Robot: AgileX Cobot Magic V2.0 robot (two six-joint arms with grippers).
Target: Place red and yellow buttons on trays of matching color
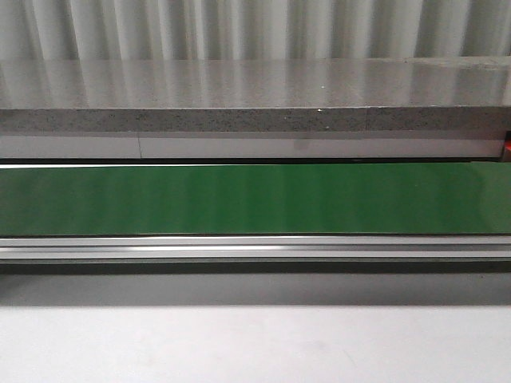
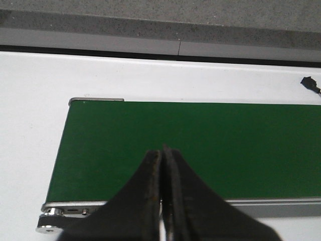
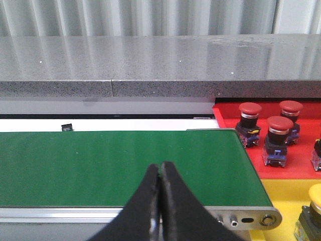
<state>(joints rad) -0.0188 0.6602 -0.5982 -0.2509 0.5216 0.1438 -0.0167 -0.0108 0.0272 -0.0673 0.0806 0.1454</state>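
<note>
Front view: green belt (image 1: 255, 199) runs across the full width, bare, with an aluminium rail (image 1: 255, 249) along its near edge and a speckled grey ledge (image 1: 255, 96) behind it. Neither arm shows here.

Left wrist view: left gripper (image 2: 162, 150) hangs over the belt's end, fingers pressed together, nothing between them. White table (image 2: 30, 125) lies around the belt's end. A small black connector (image 2: 307, 81) lies on the table beyond the belt.

Right wrist view: right gripper (image 3: 159, 166) is also clenched and empty, above the belt's other end. Just past that end sits a red tray (image 3: 301, 160) holding four red buttons (image 3: 276, 140) upright, near one another. Next to it, nearer the camera, is a yellow tray (image 3: 286, 201) with a yellow button (image 3: 316, 201) at the frame's edge, partly cut off.
</note>
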